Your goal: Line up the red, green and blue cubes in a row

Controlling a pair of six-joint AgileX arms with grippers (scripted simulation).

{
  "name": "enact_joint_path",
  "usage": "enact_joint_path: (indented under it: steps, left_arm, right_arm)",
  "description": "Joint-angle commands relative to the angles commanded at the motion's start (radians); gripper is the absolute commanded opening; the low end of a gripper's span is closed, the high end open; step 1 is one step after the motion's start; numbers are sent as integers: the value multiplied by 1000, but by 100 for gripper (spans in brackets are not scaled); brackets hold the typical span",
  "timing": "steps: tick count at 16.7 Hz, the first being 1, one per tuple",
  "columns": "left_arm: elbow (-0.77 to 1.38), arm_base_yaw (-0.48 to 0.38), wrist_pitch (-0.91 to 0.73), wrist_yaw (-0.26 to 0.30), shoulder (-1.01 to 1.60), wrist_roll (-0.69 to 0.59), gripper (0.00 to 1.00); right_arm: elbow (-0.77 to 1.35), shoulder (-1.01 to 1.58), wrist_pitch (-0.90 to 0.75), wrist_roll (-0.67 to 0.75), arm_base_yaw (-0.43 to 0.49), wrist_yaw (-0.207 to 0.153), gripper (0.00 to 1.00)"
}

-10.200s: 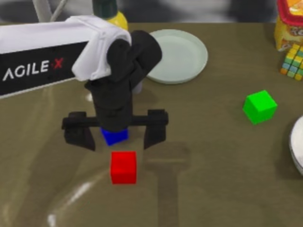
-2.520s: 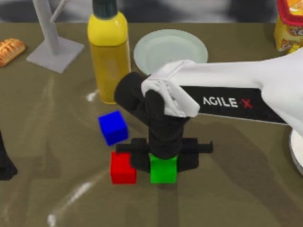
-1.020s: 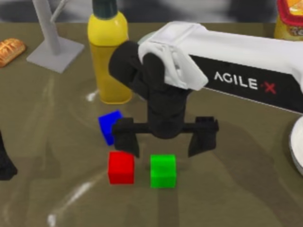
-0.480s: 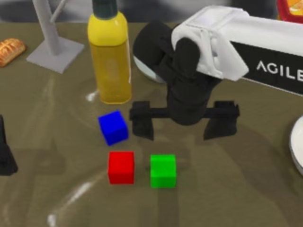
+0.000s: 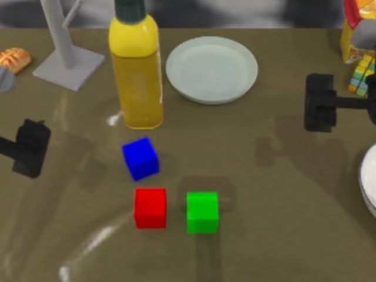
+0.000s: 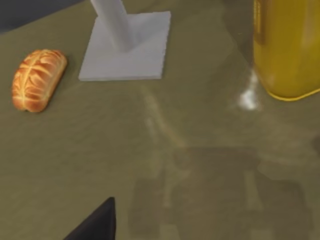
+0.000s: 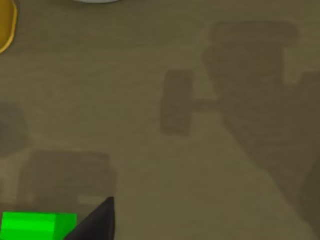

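The red cube (image 5: 150, 207) and the green cube (image 5: 202, 212) sit side by side near the front middle of the table, a small gap between them. Behind and slightly left of the red one lies the blue cube (image 5: 140, 158), turned at an angle and out of their line. My right gripper (image 5: 371, 104) hangs open at the right edge, far from the cubes, with one finger (image 5: 320, 110) showing. Its wrist view catches the green cube (image 7: 37, 225) beside a fingertip (image 7: 100, 222). My left gripper (image 5: 4, 147) is open at the left edge, holding nothing.
A tall yellow bottle (image 5: 136, 70) stands just behind the blue cube. A pale plate (image 5: 211, 69), a grey stand (image 5: 67, 59) and a bread roll (image 5: 13, 59) lie at the back. A tiled puzzle cube (image 5: 365, 73) and a white bowl (image 5: 370, 182) sit at the right edge.
My right arm has risen off the green cube and pulled back to the right edge, leaving it beside the red cube. My left gripper has come a little way in from the left.
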Motion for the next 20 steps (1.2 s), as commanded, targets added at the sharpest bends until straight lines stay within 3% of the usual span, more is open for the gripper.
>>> enact_joint_path:
  steps: [5,11,16,20]
  left_arm:
    - [399,-109,-276,1,555,158,100]
    - [801,-220,-544,3,1058,316,100]
    - [1014,-276,-666,2,1292,395,100]
    - [1049,-285,-684,1,1330,408,100]
  right_arm:
    - [-460,-559,268,-207,-206,0,100]
    - [-883,-1006,569,-383,-391,-76,100]
    - [-1063,-1221,740,-452,-473,-147,100]
    - [-1088,-1247,767,-461,-485,-161,100]
